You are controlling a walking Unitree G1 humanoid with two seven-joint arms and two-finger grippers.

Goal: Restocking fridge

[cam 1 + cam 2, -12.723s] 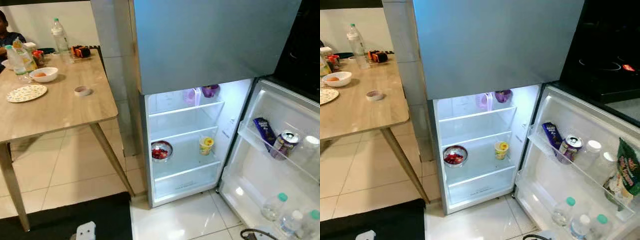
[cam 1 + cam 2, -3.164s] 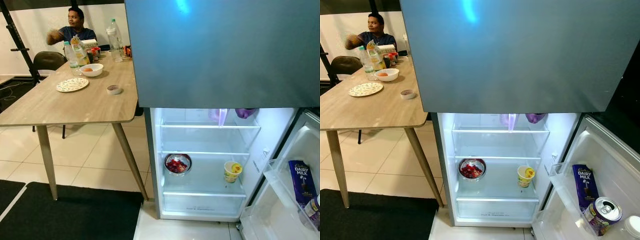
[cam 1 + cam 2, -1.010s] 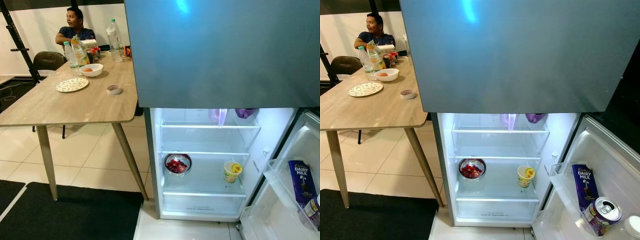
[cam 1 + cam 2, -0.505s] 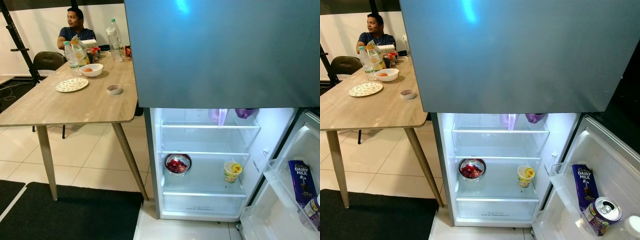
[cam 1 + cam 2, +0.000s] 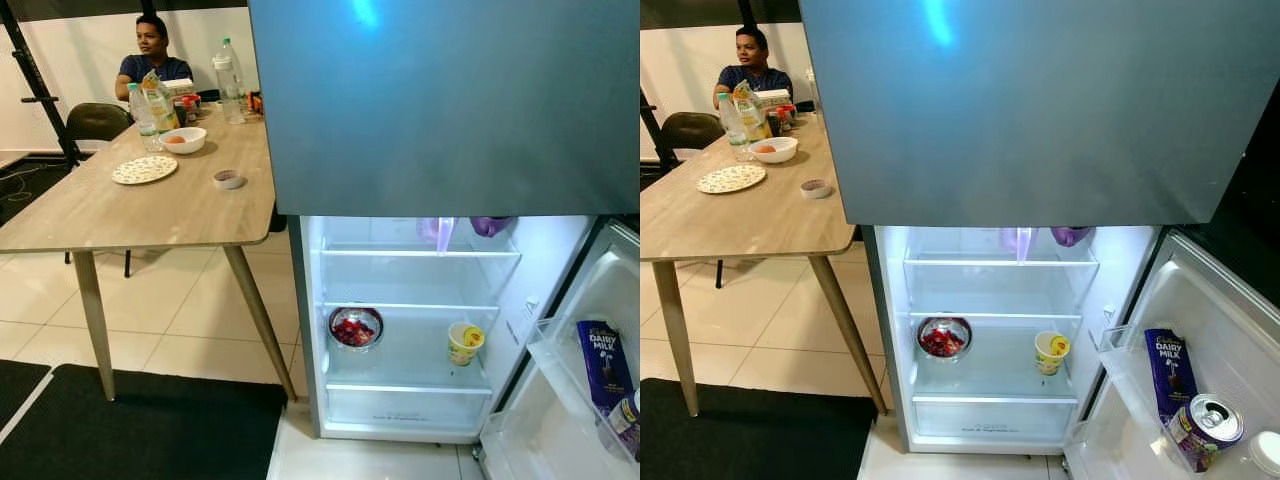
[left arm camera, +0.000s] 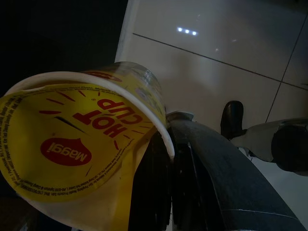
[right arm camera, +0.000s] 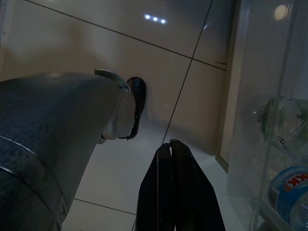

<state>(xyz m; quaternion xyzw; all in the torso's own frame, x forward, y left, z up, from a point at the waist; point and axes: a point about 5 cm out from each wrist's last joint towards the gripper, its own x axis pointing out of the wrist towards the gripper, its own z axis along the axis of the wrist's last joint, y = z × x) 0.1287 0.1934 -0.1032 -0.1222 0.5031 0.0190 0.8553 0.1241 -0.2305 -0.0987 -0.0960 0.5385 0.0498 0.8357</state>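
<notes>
Noodle cup (image 6: 77, 149) held for restocking.
Left hand (image 6: 166, 192) grips it low; open fridge (image 5: 400, 330) stands ahead; right hand (image 7: 175, 192) closed, empty.

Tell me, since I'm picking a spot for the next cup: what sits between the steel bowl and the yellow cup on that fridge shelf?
Nothing: both eye views show bare shelf between steel bowl and yellow cup.

bench (image 5: 150, 205): plate (image 5: 144, 169), bowl (image 5: 183, 139), bottles (image 5: 230, 69), tape roll (image 5: 228, 179)
fridge shelf (image 5: 410, 350): I see berry bowl (image 5: 355, 327), cup (image 5: 464, 343)
</notes>
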